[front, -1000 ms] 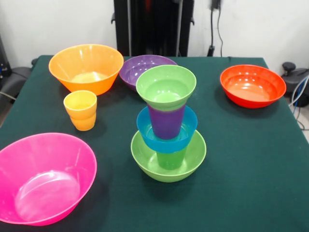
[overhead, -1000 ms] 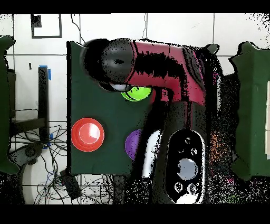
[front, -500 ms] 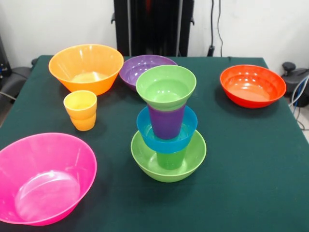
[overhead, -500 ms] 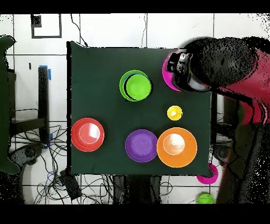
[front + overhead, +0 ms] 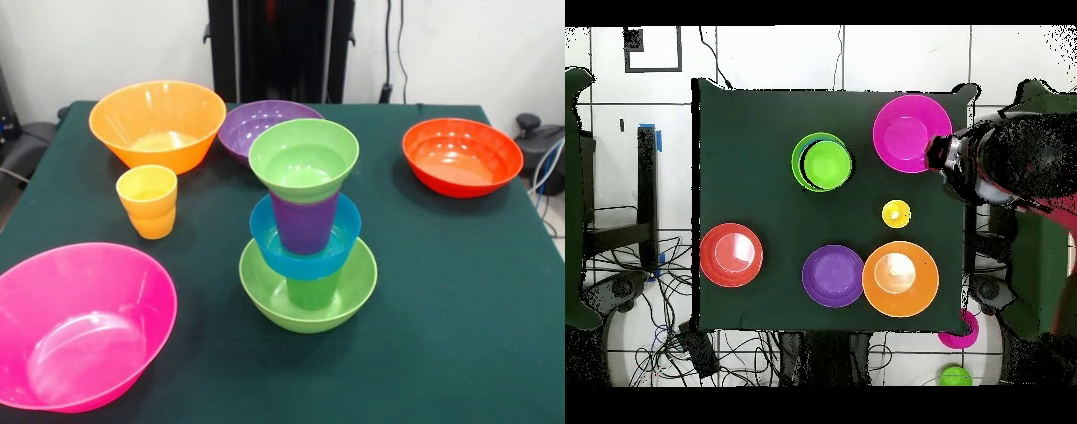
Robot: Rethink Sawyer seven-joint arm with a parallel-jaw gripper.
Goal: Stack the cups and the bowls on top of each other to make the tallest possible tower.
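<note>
Tower (image 5: 306, 228) stands mid-table, arm (image 5: 1005, 165) well apart at table's edge.

bright, even | soft shadows | glare on pink bowl (image 5: 75, 322) (probably overhead light)

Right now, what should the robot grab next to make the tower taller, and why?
Probably the yellow cup: the tower ends in an open small green bowl, and a narrow cup should sit inside it. The arm is at the table's edge, so it must swing back first.
</note>
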